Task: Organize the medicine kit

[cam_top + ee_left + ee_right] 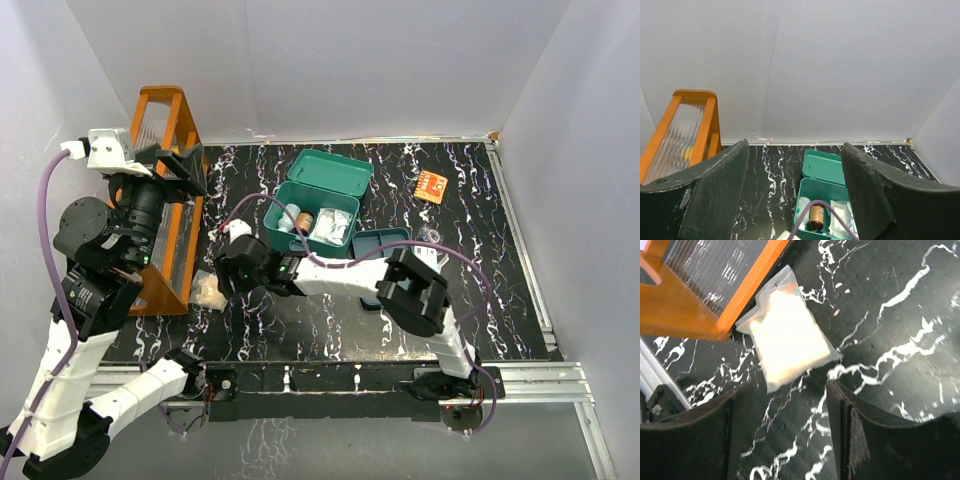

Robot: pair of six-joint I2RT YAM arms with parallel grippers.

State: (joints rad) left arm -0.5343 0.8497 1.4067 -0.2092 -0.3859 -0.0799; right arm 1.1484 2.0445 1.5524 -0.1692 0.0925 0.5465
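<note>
The medicine kit (318,215) is a teal box standing open mid-table, its lid (330,172) laid back. Inside lie a brown bottle (816,216), a white bottle and white packets. Its teal tray insert (380,243) sits just right of the box. My left gripper (190,170) hangs open and empty high over the orange rack, facing the back wall. My right gripper (790,405) is open low over the table. A clear bag with a white pad (787,335) lies just beyond its fingertips, not between them. That bag (207,292) rests by the rack's near end.
The orange wooden rack (165,200) with ribbed clear panels runs along the table's left edge, and its corner (700,290) touches the bag. A small orange packet (431,187) lies at the back right. My right arm stretches across the front, its purple cable arching over the kit.
</note>
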